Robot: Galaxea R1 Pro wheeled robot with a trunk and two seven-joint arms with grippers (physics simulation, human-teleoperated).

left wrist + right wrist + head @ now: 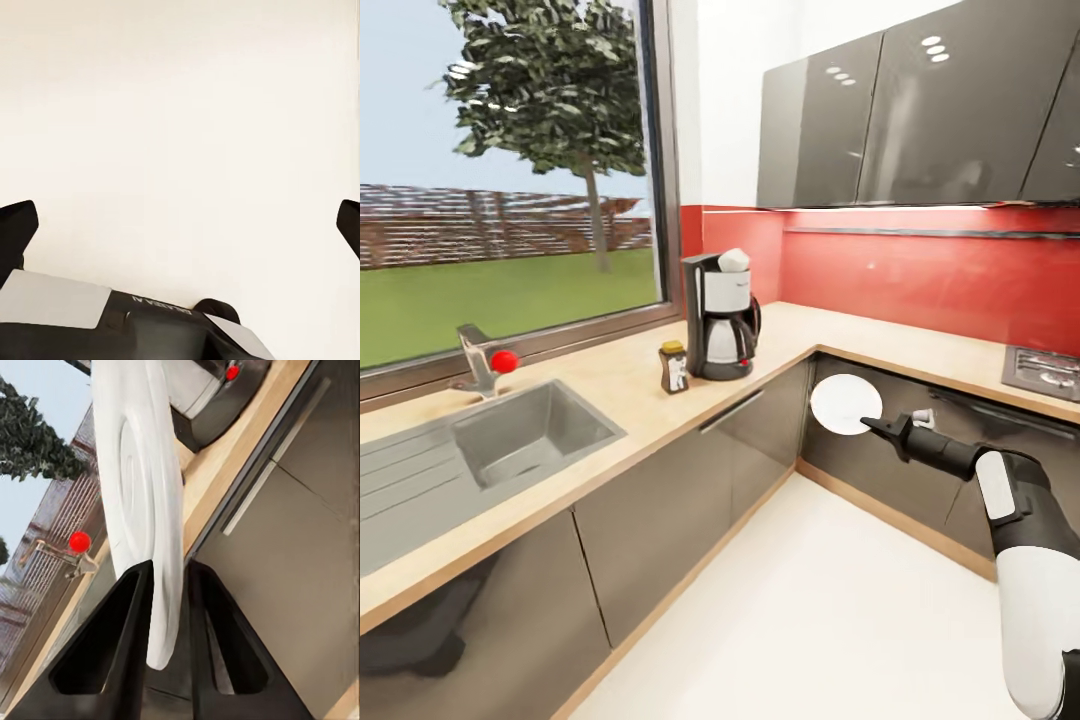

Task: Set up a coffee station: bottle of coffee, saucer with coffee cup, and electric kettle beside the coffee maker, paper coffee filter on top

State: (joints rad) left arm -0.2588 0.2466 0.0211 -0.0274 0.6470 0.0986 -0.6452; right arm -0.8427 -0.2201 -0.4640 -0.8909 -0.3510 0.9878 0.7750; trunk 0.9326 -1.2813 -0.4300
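Note:
The black coffee maker point(720, 318) stands on the light-wood countertop point(630, 395) by the window corner, with the white paper coffee filter point(733, 260) on top. The bottle of coffee point(674, 368) stands just left of it. My right gripper point(875, 426) is shut on the rim of the white saucer point(845, 403), held on edge in the air in front of the corner cabinets, right of and below the coffee maker. In the right wrist view the saucer point(142, 502) is pinched between the fingers point(112, 645). My left gripper point(184, 225) is open over pale floor. The coffee cup is out of view; the electric kettle is partly hidden behind the coffee maker.
A steel sink point(530, 432) and a faucet point(480, 362) with a red knob sit in the counter to the left. A stove top point(1045, 370) is at the far right. Grey wall cabinets point(920, 110) hang above the red backsplash. Cream floor point(810, 620) lies between the counters.

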